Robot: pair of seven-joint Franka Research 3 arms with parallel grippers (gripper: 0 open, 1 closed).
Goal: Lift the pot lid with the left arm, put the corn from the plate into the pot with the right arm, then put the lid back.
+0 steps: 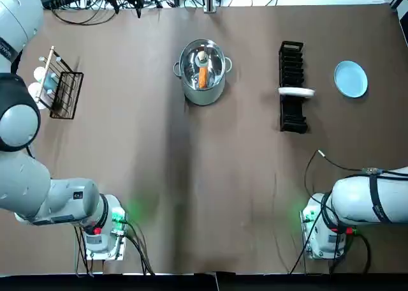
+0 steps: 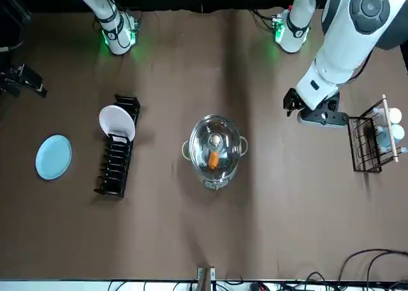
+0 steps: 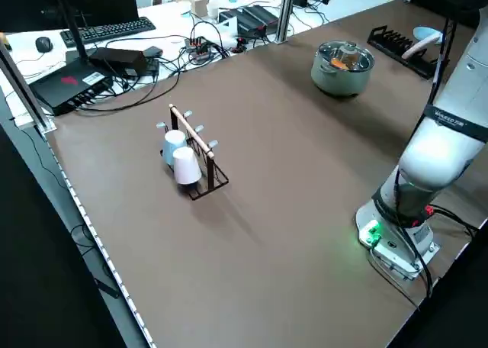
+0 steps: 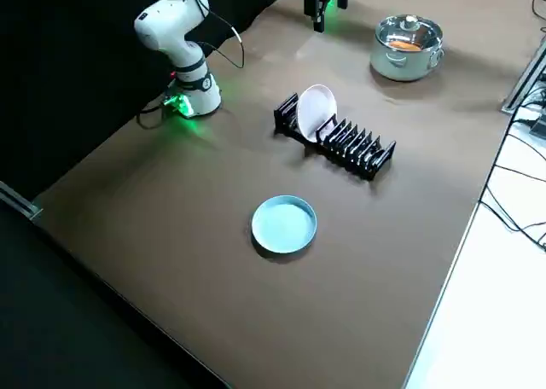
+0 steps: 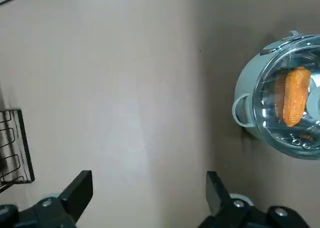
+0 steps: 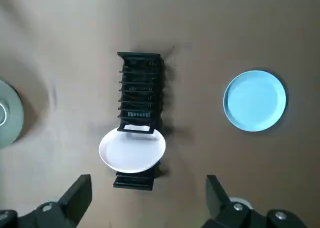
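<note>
Brown matte table [image 1: 191,195] — round steel pot [image 1: 203,97], glass lid [image 1: 190,64], corn [image 1: 202,77] inside

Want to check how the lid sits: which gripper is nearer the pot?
Left. The left gripper hangs open between the pot and the cup rack, apart from both. The right gripper, open, looks down on the dish rack, farther off.

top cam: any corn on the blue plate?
No, the blue plate is bare; the corn lies inside the pot under its glass lid.
</note>
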